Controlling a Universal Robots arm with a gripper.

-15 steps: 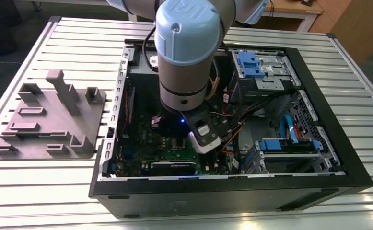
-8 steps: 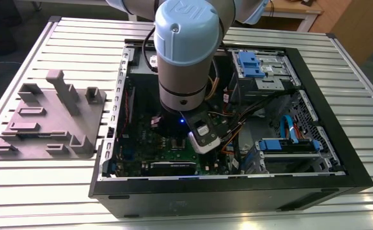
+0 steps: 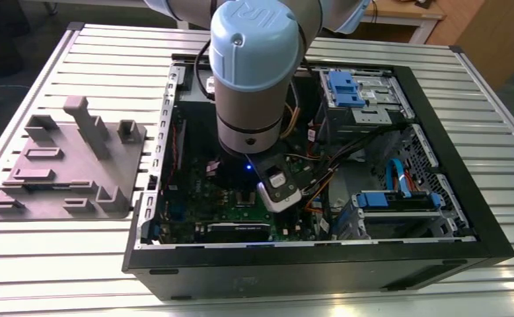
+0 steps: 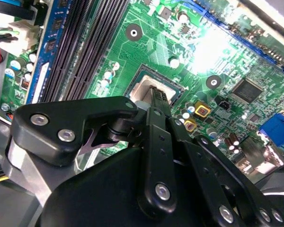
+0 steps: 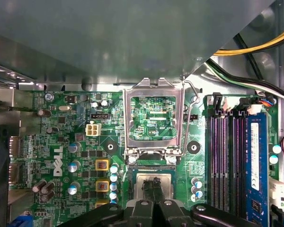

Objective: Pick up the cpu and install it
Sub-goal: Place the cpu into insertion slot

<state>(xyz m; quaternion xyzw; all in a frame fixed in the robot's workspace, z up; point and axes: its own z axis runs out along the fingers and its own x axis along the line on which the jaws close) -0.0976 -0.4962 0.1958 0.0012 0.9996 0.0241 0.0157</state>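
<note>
The cpu (image 5: 164, 182), a flat silver-grey square, lies in the dark socket on the green motherboard (image 5: 61, 142); in the second wrist view the cpu (image 4: 141, 91) shows just past the fingertips. My gripper (image 5: 152, 185) is directly over its middle, with the two black fingers pressed close together and only a thin slit between them. The tips look to be touching or just above the chip's top, not around its edges. The socket's metal load frame (image 5: 154, 118) stands flipped open behind the socket. In the exterior view my arm (image 3: 252, 79) reaches down into the open computer case (image 3: 451, 198).
Black memory slots (image 5: 225, 161) and a blue memory module run beside the socket. Yellow and black cables (image 5: 255, 47) hang along the case wall. Capacitors (image 5: 102, 165) stand on the socket's other side. A grey plastic tray (image 3: 63, 165) with raised blocks sits on the exterior view's left.
</note>
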